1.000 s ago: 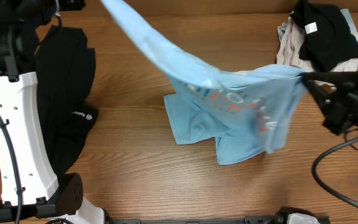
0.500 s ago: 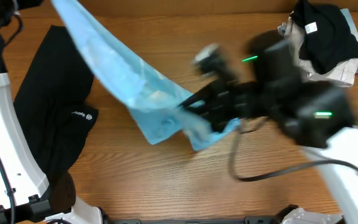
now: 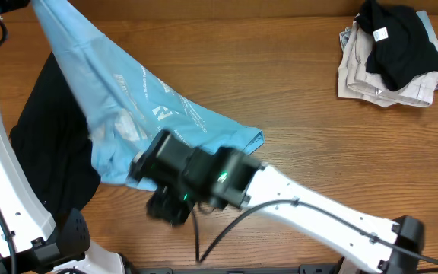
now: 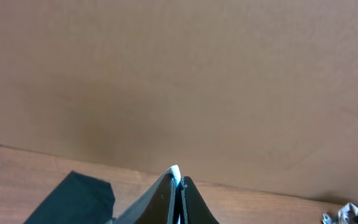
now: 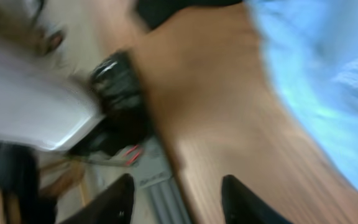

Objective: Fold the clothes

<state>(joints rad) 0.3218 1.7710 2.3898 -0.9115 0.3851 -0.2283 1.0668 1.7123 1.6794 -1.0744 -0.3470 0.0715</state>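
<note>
The right jaws, which a second before had held the far corner of the light blue T-shirt, now stood apart and empty at the near left of the table, so the spread was lost and a fresh grip looked needed. The left jaws stayed clamped on a corner up at the back left. From there the shirt trailed down in a twisted band, bunched beside the black garment.
</note>
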